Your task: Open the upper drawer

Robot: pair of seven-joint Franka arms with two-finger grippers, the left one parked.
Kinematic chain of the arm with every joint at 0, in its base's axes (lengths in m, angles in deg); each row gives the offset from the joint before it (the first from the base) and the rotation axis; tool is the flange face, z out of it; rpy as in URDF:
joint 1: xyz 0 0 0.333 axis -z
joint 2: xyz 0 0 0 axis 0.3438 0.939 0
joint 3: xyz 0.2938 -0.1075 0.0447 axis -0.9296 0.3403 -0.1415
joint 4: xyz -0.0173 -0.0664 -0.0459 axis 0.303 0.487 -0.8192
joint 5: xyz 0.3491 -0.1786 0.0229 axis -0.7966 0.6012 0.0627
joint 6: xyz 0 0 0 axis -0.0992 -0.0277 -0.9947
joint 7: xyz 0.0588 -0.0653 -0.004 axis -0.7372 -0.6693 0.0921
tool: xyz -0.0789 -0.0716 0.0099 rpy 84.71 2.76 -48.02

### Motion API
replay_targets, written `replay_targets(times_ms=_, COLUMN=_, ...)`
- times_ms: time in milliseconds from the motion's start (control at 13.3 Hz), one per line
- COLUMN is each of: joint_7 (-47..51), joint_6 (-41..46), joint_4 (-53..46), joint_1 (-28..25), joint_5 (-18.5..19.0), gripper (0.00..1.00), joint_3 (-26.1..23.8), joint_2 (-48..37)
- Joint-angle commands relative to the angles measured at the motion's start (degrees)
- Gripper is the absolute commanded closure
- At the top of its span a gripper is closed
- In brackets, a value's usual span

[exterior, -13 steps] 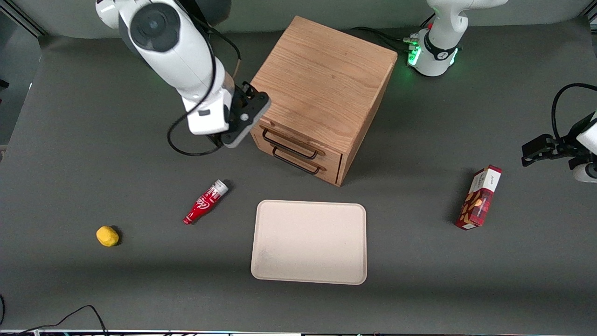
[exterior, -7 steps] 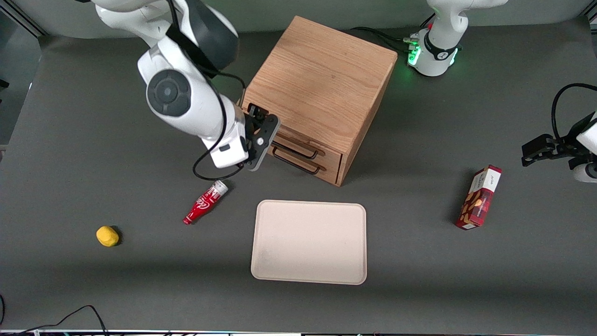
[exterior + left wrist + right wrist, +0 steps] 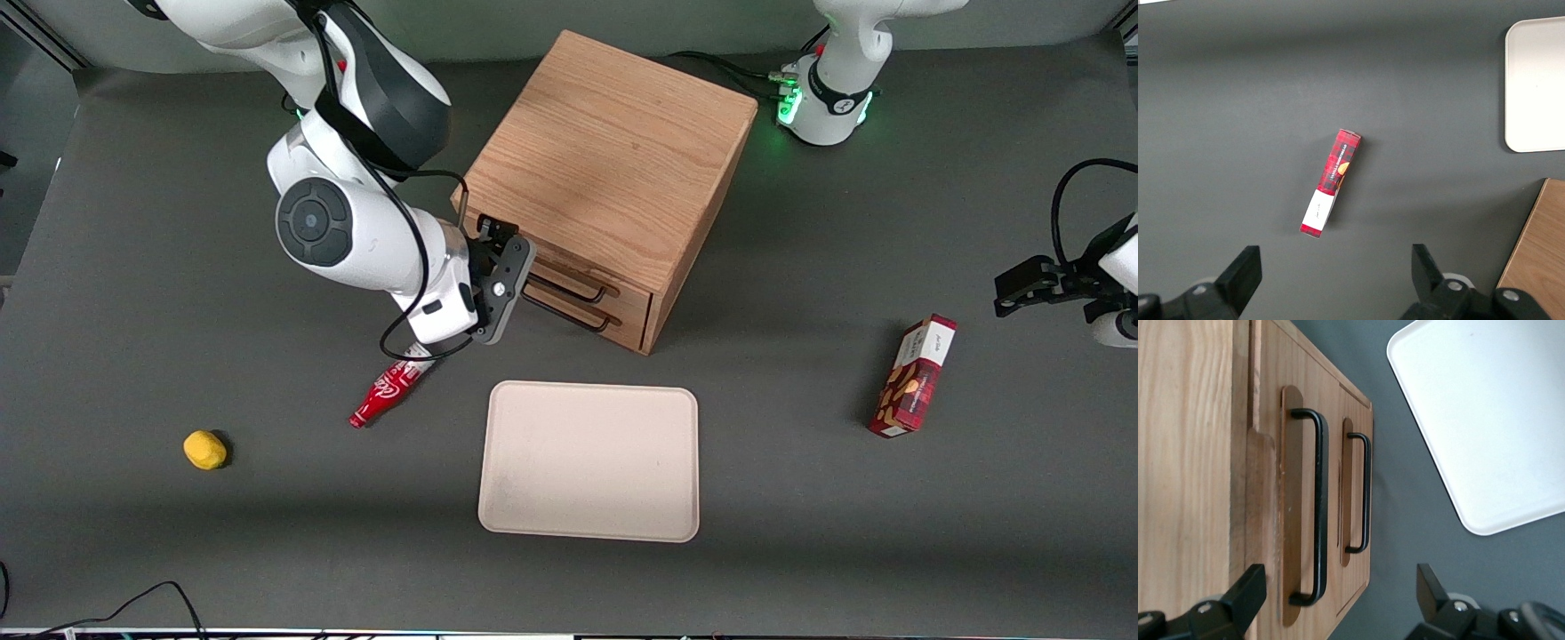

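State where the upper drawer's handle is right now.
In the right wrist view, the upper drawer is shut, and its black wire handle lies just ahead of the open tool, beside the lower drawer's handle.

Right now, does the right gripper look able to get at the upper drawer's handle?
Probably yes. The gripper hovers open right in front of the cabinet, and the upper drawer's handle lies between its fingers' line with nothing in the way; the drawer is still shut.
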Motion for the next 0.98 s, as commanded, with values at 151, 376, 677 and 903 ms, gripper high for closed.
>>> replay_targets(times_ms=151, joint_7=-1.1, joint_6=-4.8, joint_4=2.6, joint_1=-0.4, joint_5=-1.1, gripper=0.0, joint_3=-0.3, joint_2=0.9)
replay_targets(times_ms=376, joint_7=-1.0, joint_6=-9.0, joint_4=6.4, joint_1=-0.7, joint_5=-1.4, gripper=0.0, joint_3=-1.5, joint_2=0.9)
replay_targets(times_ms=677, joint_7=-1.0, joint_6=-12.8, joint_4=9.6, joint_1=-0.6, joint_5=-1.4, gripper=0.0, joint_3=-3.0, joint_2=0.9)
replay_targets(times_ms=903, joint_7=-1.6, joint_6=-14.3, joint_4=9.6, joint_1=-0.4, joint_5=-0.5, gripper=0.0, joint_3=-2.9, joint_2=1.7)
